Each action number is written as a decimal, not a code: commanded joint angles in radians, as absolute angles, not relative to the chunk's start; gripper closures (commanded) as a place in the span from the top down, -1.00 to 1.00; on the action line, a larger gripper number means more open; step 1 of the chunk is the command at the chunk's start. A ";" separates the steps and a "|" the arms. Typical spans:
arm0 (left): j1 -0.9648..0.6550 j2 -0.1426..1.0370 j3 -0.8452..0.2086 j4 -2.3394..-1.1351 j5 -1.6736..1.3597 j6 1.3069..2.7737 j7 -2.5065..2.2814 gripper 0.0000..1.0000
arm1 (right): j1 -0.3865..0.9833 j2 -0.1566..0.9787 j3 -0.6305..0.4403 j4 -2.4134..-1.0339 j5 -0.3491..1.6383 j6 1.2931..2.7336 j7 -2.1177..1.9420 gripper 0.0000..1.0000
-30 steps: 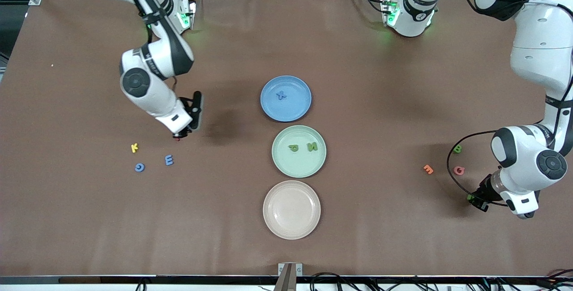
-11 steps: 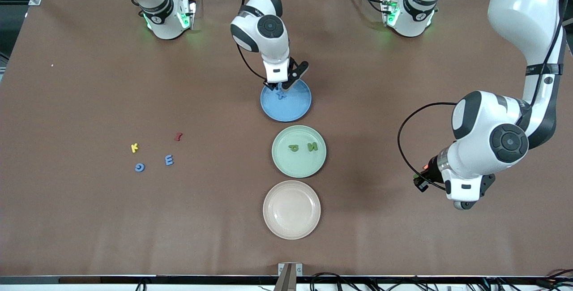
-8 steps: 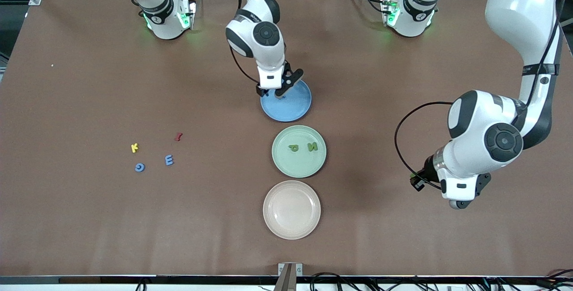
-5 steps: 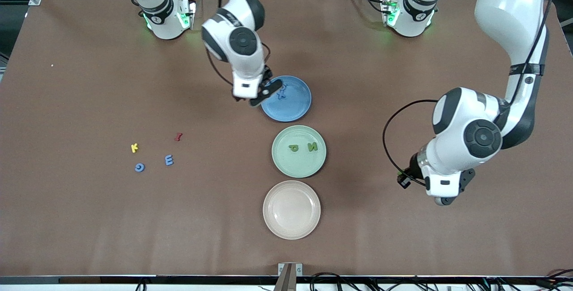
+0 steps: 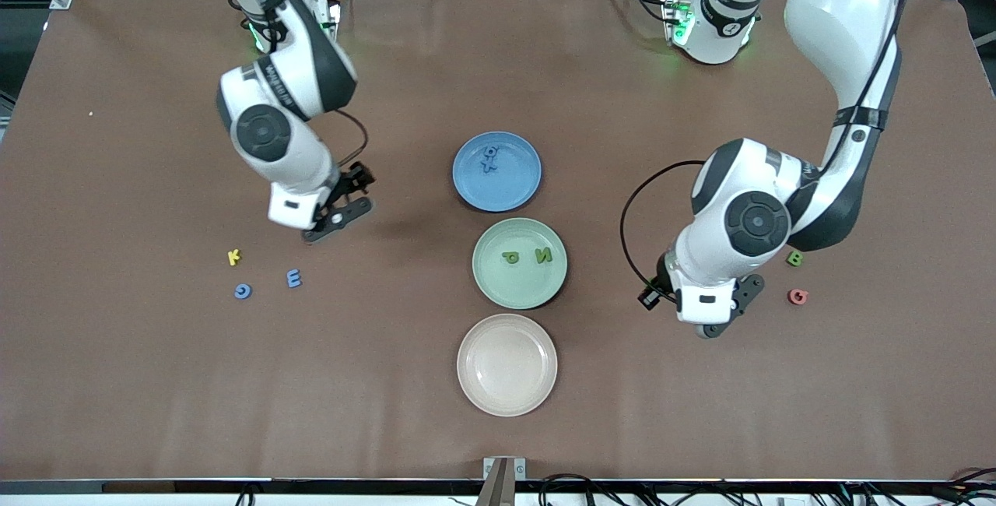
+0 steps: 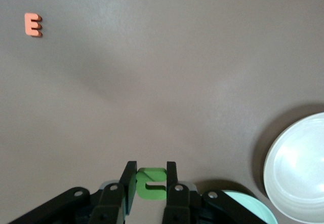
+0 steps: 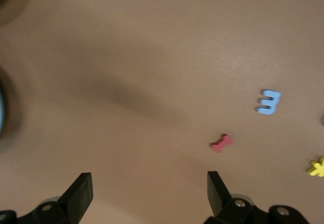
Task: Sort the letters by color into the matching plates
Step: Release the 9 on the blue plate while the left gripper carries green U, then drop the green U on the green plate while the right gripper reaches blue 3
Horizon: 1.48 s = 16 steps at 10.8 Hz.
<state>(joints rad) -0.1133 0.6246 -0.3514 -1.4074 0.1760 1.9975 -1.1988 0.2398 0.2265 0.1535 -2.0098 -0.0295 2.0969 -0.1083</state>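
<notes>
Brown bench: your left gripper has its jaws clamped on a green letter beside the green plate; your right gripper jaws gape wide, empty, toward the right arm's end from that plate.

I see a brown tabletop spread under my two pincers. At its edge nearest my front camera sits a small grey bracket. Black cables trail along that same edge beside it.
</notes>
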 commanded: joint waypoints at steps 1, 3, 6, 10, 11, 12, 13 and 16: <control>-0.158 0.637 -0.342 -1.414 0.158 1.976 -1.242 -1.00 | 0.181 0.248 0.169 -2.007 -0.061 2.138 -0.114 0.99; -0.202 0.638 -0.342 -1.417 0.163 1.921 -1.246 -1.00 | 0.123 0.288 0.169 -2.005 -0.060 2.215 -0.115 0.98; -0.253 0.670 -0.339 -1.424 0.173 1.891 -1.246 -1.00 | 0.042 0.325 0.169 -2.005 -0.095 2.260 -0.141 0.88; -0.302 0.684 -0.342 -1.416 0.155 1.962 -1.264 -1.00 | -0.011 0.385 0.154 -1.994 -0.112 2.340 -0.169 0.73; -0.322 0.696 -0.342 -1.416 0.150 1.988 -1.284 -1.00 | -0.011 0.411 0.146 -1.993 -0.112 2.373 -0.169 0.68; -0.346 0.713 -0.341 -1.416 0.152 2.020 -1.298 -1.00 | -0.011 0.434 0.144 -1.993 -0.113 2.417 -0.169 0.65; -0.362 0.728 -0.338 -1.416 0.153 2.076 -1.307 -1.00 | -0.012 0.455 0.137 -1.993 -0.124 2.443 -0.169 0.58; -0.385 0.750 -0.337 -1.416 0.159 2.152 -1.309 -0.74 | -0.026 0.491 0.132 -1.993 -0.127 2.482 -0.170 0.48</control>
